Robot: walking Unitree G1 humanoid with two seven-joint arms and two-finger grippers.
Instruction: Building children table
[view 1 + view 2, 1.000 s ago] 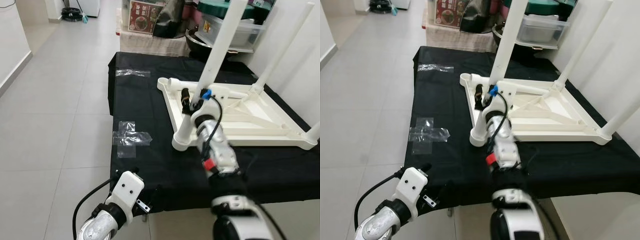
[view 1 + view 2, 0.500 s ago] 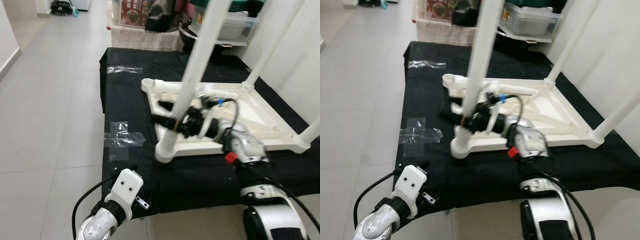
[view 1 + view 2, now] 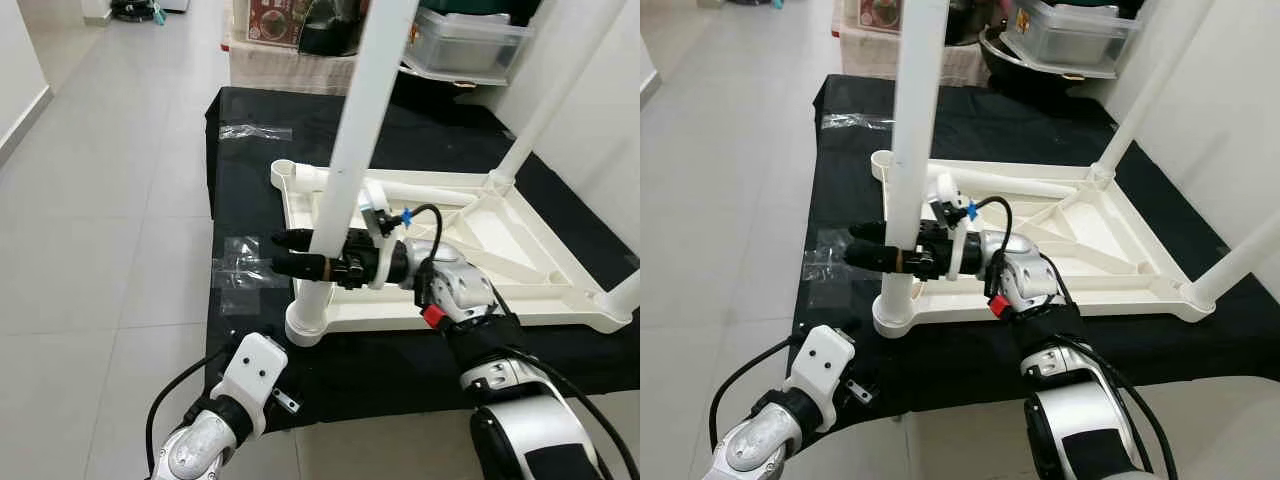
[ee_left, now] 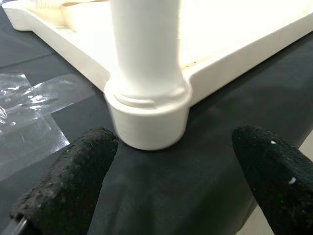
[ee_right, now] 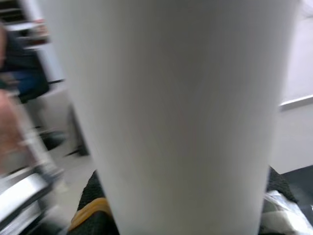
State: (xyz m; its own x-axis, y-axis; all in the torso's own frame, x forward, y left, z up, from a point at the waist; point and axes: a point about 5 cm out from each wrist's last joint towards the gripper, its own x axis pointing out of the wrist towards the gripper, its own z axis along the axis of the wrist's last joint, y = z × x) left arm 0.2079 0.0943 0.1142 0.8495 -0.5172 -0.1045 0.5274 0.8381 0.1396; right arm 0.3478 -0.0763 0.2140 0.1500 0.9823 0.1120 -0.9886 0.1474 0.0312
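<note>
A white children's table (image 3: 520, 290) lies upside down on a black cloth (image 3: 250, 200). One white leg (image 3: 350, 150) stands in the near-left corner socket (image 3: 305, 325). My right gripper (image 3: 300, 252) reaches leftward across that leg a little above the socket and is shut on it; in the right wrist view the leg (image 5: 176, 112) sits between the black fingers (image 5: 93, 196). My left arm (image 3: 250, 375) is low at the cloth's front edge. The left gripper (image 4: 171, 186) is open and faces the socket (image 4: 149, 117) without touching it. Two more legs (image 3: 540, 100) stand at the right corners.
Clear tape patches (image 3: 245, 275) are stuck on the cloth left of the table, with another (image 3: 255, 132) farther back. Plastic boxes and a pot (image 3: 465, 45) crowd the back. A white wall (image 3: 610, 130) closes the right side. Tiled floor (image 3: 100, 200) lies open to the left.
The camera has shifted. My right gripper has swung from pointing away beside the leg to lying leftward across it, and now clasps the leg. The left arm has stayed low.
</note>
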